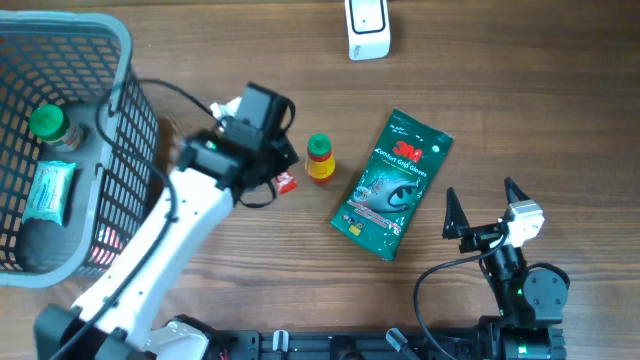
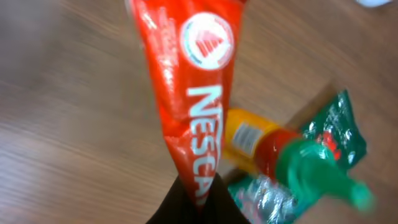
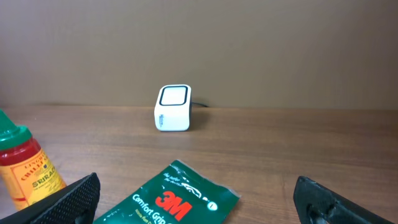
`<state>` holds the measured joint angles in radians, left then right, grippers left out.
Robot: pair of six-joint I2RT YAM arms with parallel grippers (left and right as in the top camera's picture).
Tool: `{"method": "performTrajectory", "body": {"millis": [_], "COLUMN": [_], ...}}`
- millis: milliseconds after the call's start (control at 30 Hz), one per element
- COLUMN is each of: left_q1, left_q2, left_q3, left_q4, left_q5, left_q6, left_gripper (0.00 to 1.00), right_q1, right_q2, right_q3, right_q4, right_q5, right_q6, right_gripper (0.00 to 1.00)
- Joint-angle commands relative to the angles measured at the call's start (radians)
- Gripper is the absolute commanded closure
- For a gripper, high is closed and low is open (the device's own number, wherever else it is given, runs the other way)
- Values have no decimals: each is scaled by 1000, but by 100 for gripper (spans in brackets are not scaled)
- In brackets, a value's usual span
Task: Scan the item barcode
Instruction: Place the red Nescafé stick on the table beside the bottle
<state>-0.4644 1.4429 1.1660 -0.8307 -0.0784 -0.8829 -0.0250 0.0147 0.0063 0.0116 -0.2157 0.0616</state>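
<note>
Left hand pinched a red coffee sachet; right hand spread wide near glove pack.

Overhead: straight down on brown wooden table. Left wrist: close, angled down. Right wrist: low, level, towards plain brown wall (shared by all: green plastic 3M glove packet).

Red sachet pinched in left hand: white "NESCA" along its length, last letters hidden at hand; round red-and-white logo farther from hand, not legible.
Green packet just ahead of right hand: "3M", "Comfort Grip Gloves".
Sauce bottle ahead-left of right hand: label "SRIRAC", rest turned away.
White scanner farther ahead: small print unreadable.
</note>
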Motion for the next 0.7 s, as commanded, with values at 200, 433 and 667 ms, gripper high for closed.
{"method": "performTrajectory", "body": {"millis": [200,433,667], "left_q1": [-70,-77,-77], "left_q2": [118,151,-10], "left_q3": [-287,-280,-163], "left_q4": [349,371,190], "left_q5": [78,112,0], "left_q6": [-207,-206,-143], "left_gripper": [96,0,0], "right_q1": [5,5,5], "right_q2": [-10,-10,-10], "right_q3": [-1,-1,-1], "right_q4": [3,3,3], "right_q5": [13,13,13], "right_q6": [-9,-9,-10], "right_gripper": [0,0,0]}}
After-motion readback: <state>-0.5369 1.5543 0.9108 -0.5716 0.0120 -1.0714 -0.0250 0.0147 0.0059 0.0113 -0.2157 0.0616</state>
